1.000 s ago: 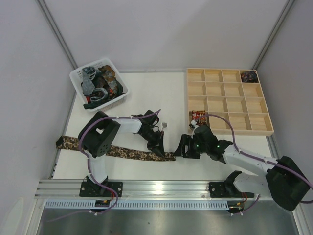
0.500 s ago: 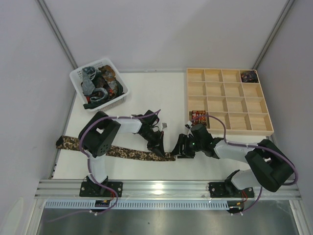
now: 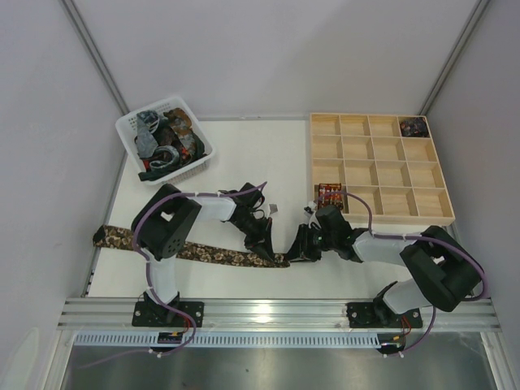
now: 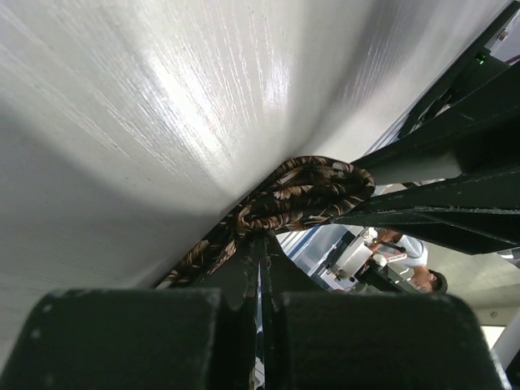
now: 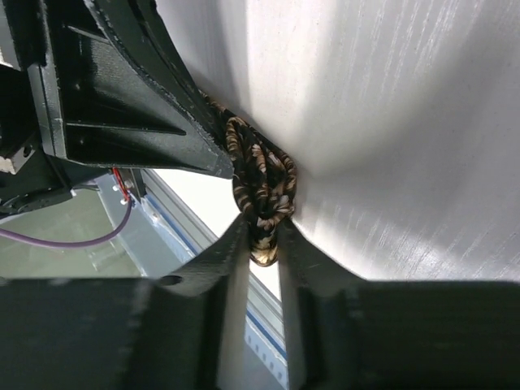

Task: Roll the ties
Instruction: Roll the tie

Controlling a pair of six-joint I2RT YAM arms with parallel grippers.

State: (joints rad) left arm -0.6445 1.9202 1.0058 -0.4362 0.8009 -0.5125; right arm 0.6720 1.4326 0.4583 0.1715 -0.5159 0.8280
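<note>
A dark brown tie (image 3: 203,252) with a tan floral print lies flat across the front of the table, from the left edge to the middle. Its right end is folded into a small loop (image 4: 305,191). My right gripper (image 3: 294,252) is shut on that looped end (image 5: 260,183), which sits pinched between its fingertips (image 5: 262,231). My left gripper (image 3: 265,249) is shut, its tips (image 4: 262,240) resting against the tie just left of the loop. The two grippers nearly touch.
A white basket (image 3: 130,123) at the back left holds several more ties (image 3: 166,145). A wooden compartment tray (image 3: 382,166) stands at the right, with a rolled tie (image 3: 416,126) in its far right cell and another (image 3: 329,195) in a near left cell.
My right gripper has slid left to the tie's end and closed on the folded loop. The left arm and the rest of the tie have not moved.
</note>
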